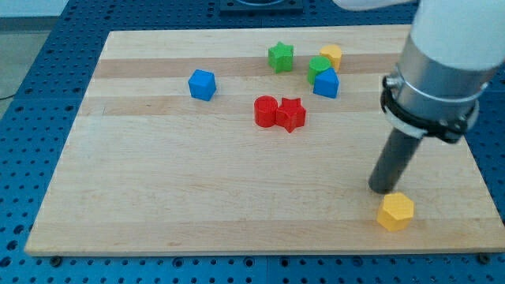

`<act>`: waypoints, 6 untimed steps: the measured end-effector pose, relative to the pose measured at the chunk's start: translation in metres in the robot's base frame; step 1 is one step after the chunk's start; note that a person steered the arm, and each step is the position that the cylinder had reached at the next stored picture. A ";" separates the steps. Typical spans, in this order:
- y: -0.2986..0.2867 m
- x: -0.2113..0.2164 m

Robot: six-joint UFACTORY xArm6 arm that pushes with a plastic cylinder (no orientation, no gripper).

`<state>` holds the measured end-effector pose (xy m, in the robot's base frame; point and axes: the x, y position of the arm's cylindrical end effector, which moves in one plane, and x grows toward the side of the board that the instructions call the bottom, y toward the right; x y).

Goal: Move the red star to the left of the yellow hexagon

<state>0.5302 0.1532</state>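
The red star (291, 114) lies near the board's middle, touching a red round block (266, 111) on its left. The yellow hexagon (395, 211) sits near the view's bottom right, close to the board's front edge. My tip (383, 189) rests on the board just above and left of the yellow hexagon, almost touching it. The tip is far to the right and below the red star.
A blue cube (202, 84) lies at upper left. A green star (280, 57), a green block (319, 68), a blue block (326, 84) and a yellow block (331, 55) cluster at the top. The wooden board (158, 197) ends close below the hexagon.
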 end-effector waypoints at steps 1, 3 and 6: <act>-0.037 -0.042; 0.110 -0.142; -0.068 -0.148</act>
<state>0.3819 0.0850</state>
